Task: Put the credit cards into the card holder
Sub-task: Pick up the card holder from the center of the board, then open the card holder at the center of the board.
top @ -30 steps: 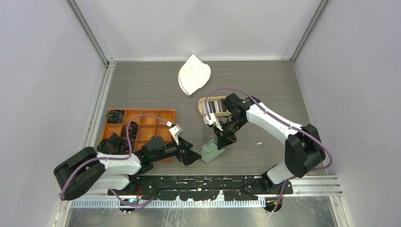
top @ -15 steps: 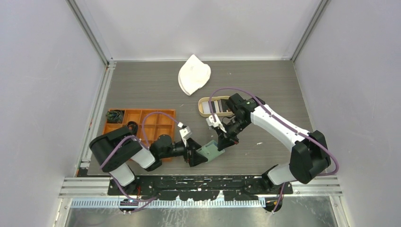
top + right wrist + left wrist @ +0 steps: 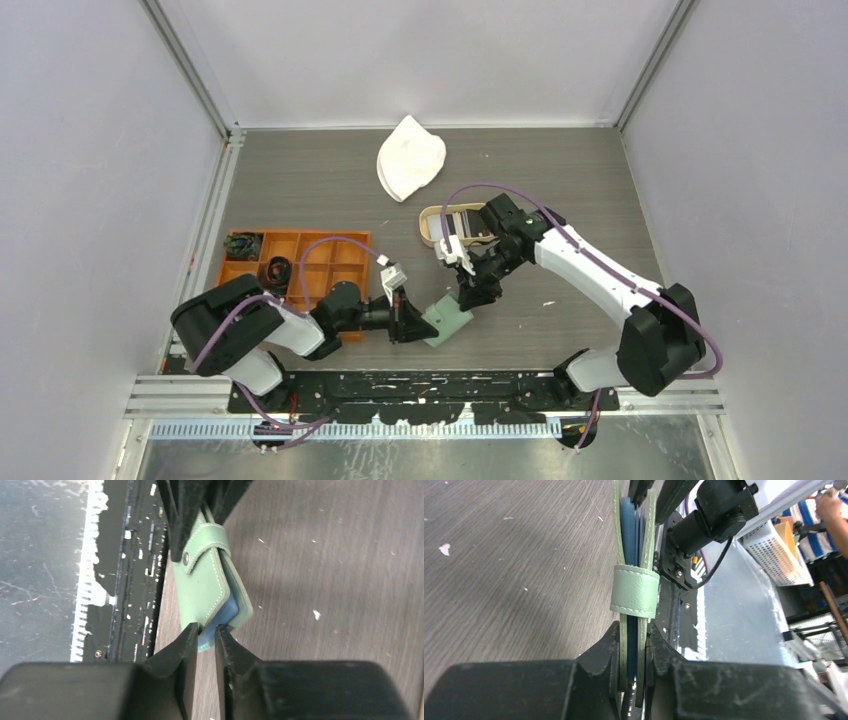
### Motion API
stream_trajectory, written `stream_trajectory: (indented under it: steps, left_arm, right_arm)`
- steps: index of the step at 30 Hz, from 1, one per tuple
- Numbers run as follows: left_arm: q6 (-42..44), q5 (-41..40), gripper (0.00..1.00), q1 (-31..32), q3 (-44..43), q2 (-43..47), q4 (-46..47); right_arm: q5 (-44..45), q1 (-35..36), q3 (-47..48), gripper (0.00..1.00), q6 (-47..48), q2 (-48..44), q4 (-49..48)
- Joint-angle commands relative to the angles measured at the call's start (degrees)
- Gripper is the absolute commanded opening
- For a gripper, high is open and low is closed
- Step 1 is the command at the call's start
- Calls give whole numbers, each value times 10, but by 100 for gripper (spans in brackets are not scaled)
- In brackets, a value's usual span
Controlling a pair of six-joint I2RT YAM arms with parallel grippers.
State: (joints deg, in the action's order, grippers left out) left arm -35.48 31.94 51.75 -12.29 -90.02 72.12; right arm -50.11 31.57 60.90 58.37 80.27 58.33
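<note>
L gripper clamps card holder, R gripper astride opposite edge

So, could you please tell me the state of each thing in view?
card holder: folded, tab across, blue cards inside.
left hand: shut on the card holder.
right hand: at the card holder's corner, grip unclear.
wooden tray: holds cards.
orange tray: some compartments filled.

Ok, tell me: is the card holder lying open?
No, the card holder is folded shut, pinched in the left gripper.
</note>
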Motion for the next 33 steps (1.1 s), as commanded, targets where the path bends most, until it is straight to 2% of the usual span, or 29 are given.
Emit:
stream_trajectory:
  steps: [1, 3, 4, 7, 11, 16, 26, 33]
  left_arm:
    - [-108, 19, 0, 0, -53, 51, -140]
    - [-130, 31, 0, 1, -97, 61, -269]
    - [-141, 34, 0, 1, -108, 64, -303]
    - [-180, 34, 0, 1, -124, 70, -342]
    - [-224, 34, 0, 2, -165, 66, -406]
    - [-262, 50, 0, 2, -187, 59, -406]
    - [-281, 52, 0, 22, -220, 45, -409]
    - [-305, 51, 0, 27, -215, 42, -363]
  right_arm:
    - [70, -11, -8, 34, -49, -56, -57]
    - [65, -16, -16, 44, -41, -78, -61]
    - [58, -16, -21, 48, -31, -86, -59]
    - [24, -15, -30, 55, 15, -93, -38]
    - [-7, -2, -42, 56, 85, -98, -11]
    - [17, 15, -54, 55, 87, -105, -32]
    - [86, 68, -74, 53, 21, -99, -110]
    - [134, 103, -87, 52, 11, -90, -133]
